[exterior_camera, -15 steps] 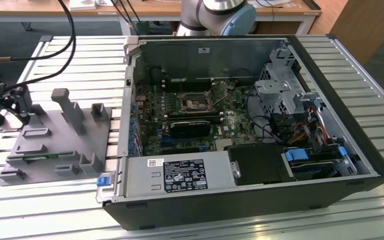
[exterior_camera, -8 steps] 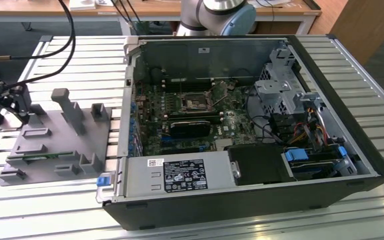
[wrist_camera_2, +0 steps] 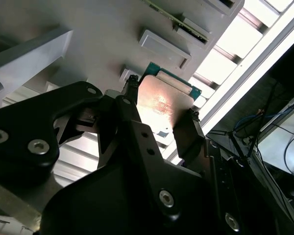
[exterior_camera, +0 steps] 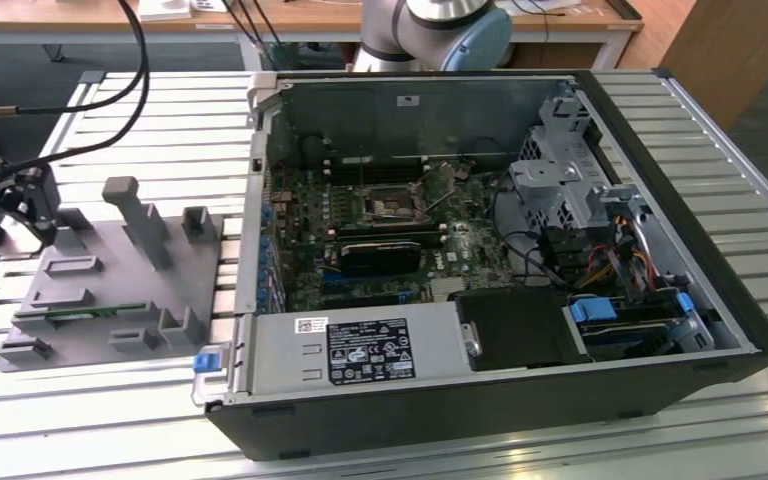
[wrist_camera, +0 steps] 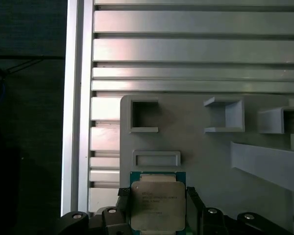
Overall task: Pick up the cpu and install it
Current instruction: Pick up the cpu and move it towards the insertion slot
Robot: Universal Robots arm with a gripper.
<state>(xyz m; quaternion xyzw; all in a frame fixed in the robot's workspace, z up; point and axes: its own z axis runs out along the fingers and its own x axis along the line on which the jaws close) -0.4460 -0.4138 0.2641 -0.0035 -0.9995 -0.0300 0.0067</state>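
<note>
The gripper's point(wrist_camera: 157, 195) fingers point(wrist_camera: 193, 200) pinch the cpu point(wrist_camera: 158, 205) by two opposite edges, silver top showing in both wrist views, over the grey holder plate point(wrist_camera: 210, 161) on the slatted counter point(wrist_camera: 186, 49), at the exterior view's left of the open computer case point(exterior_camera: 491, 400).

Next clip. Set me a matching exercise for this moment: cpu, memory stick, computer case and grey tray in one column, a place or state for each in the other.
Things:
1. cpu
2. memory stick
3. computer case
4. grey tray

Places or states:
A. lying flat with its side open
B. clamped in the pincer
C. beside the case, on the exterior view's left
D. green, resting in the tray

Pairs: 1-B, 2-D, 3-A, 4-C
</note>
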